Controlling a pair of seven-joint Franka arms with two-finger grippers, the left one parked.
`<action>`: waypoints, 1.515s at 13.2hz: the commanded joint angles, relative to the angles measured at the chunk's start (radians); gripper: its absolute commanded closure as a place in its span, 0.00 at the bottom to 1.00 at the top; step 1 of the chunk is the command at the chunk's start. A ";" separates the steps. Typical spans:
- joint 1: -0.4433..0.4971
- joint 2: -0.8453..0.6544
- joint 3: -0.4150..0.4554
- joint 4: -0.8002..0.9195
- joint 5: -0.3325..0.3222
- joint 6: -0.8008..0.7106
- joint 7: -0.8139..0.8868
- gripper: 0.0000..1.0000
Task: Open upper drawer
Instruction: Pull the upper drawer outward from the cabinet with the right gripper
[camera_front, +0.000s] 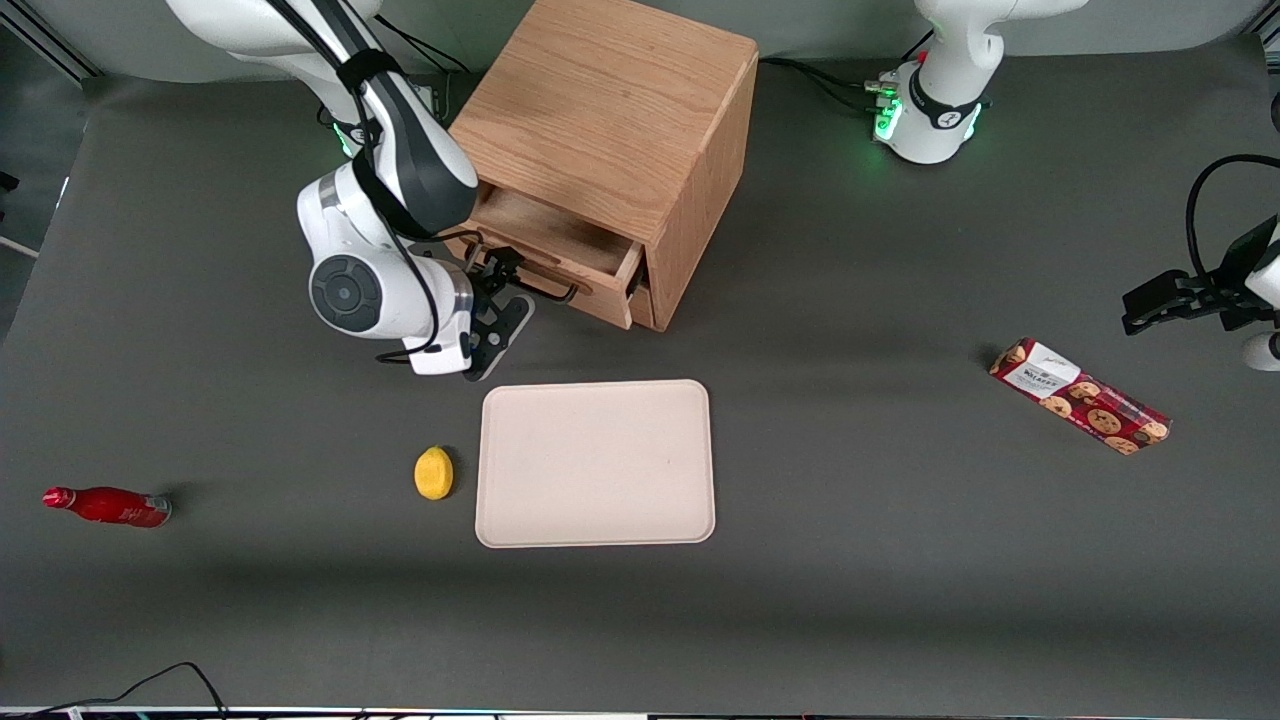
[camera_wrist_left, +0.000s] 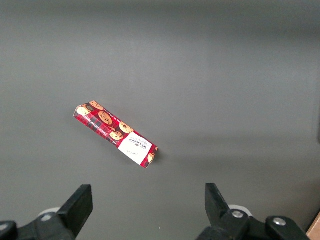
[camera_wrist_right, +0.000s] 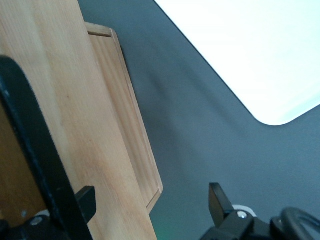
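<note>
One drawer stands partly pulled out of the oak cabinet (camera_front: 610, 120): the upper drawer (camera_front: 560, 245), its inside bottom showing below the cabinet's top edge. Its black bar handle (camera_front: 520, 268) runs across the drawer front. The gripper (camera_front: 492, 272) sits at that handle, in front of the drawer, with the right arm's white wrist beside it toward the working arm's end of the table. In the right wrist view the handle (camera_wrist_right: 37, 150) crosses close to one fingertip (camera_wrist_right: 86, 199); the other fingertip (camera_wrist_right: 218, 200) stands well apart over the dark table (camera_wrist_right: 200, 145), so the jaws are spread wide and clamp nothing.

A beige tray (camera_front: 596, 463) lies nearer the front camera than the cabinet. A lemon (camera_front: 434, 472) lies just beside the tray. A red bottle (camera_front: 108, 506) lies on its side toward the working arm's end. A cookie box (camera_front: 1080, 396) lies toward the parked arm's end.
</note>
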 joint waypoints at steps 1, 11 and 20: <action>-0.032 0.049 0.010 0.052 -0.034 0.006 -0.038 0.00; -0.112 0.139 0.048 0.153 -0.037 0.003 -0.102 0.00; -0.199 0.213 0.097 0.280 -0.081 -0.002 -0.162 0.00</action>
